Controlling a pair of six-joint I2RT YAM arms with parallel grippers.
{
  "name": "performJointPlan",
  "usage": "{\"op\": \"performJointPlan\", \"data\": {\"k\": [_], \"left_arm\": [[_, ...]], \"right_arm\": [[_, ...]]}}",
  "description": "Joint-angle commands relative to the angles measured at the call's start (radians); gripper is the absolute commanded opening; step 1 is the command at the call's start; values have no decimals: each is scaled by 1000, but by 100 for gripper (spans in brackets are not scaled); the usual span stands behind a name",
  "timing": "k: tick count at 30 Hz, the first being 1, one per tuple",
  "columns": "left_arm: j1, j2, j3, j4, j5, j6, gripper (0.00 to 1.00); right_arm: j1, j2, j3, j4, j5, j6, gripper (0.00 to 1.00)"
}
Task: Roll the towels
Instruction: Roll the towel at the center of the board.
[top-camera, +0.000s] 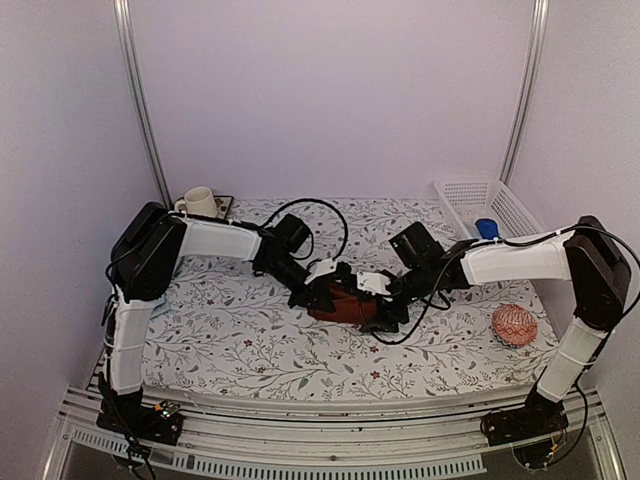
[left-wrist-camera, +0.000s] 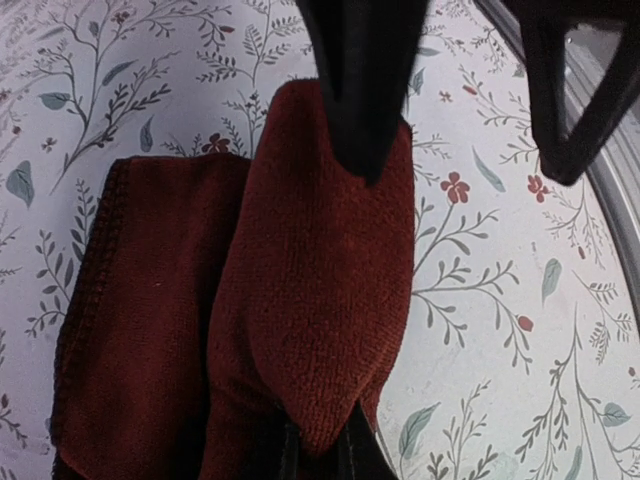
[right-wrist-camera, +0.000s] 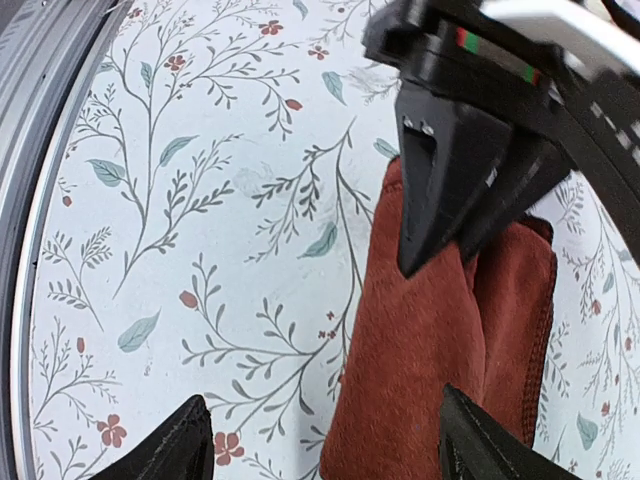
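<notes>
The maroon towel (top-camera: 338, 308) lies folded near the middle of the surface (top-camera: 230, 340), and both arms meet over it. The left pincer (left-wrist-camera: 318, 452) is nearly shut, its fingers nipping a raised fold of the towel. That fold stands up as a thick ridge along the towel's near half, and the far half lies flat on the cloth. The right pincer (right-wrist-camera: 322, 400) stands wide. One finger is over the towel's end opposite the left pincer's grip, and the other is off to the side above bare cloth. It grips nothing. Whether that first finger presses the towel or only hangs just above it cannot be told.

The surface is covered by a white cloth printed with grey-green sprigs and small red flowers. Pale, plain walls (top-camera: 330, 90) close in the far side and both flanks, with a slim metal post (top-camera: 140, 100) in each far corner.

Far to the left of the towel, a cream mug (top-camera: 199, 202) stands at the far edge. Far to the right of the towel, a white slatted basket (top-camera: 462, 190) sits in the corner with a small blue object (top-camera: 486, 228) inside its near end. To the right of the towel and a little nearer is an orange-pink patterned ball (top-camera: 514, 325), well apart from it. A black cable (top-camera: 320, 215) loops over the cloth just beyond the towel.

On the near side of the towel, bare cloth runs to a metal rail (top-camera: 320, 420) along the edge. More bare cloth lies to the towel's left.
</notes>
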Motion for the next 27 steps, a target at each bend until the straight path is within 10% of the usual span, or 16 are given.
{"op": "performJointPlan", "data": {"k": [1,16,23,27], "left_arm": [[6,62,33,-41,21,-26,0],[12,94,45,-46,17,-38,0],[21,85,45,-45,10,-36,0],[38,43,17,-1,-30,-51,17]], "right_arm": [[65,36,-9,139,142,-41,77],[125,145,-42,273,501,-25,61],[124,166,-30,242,484,-20,21],[122,168,-33,220,468,13,11]]}}
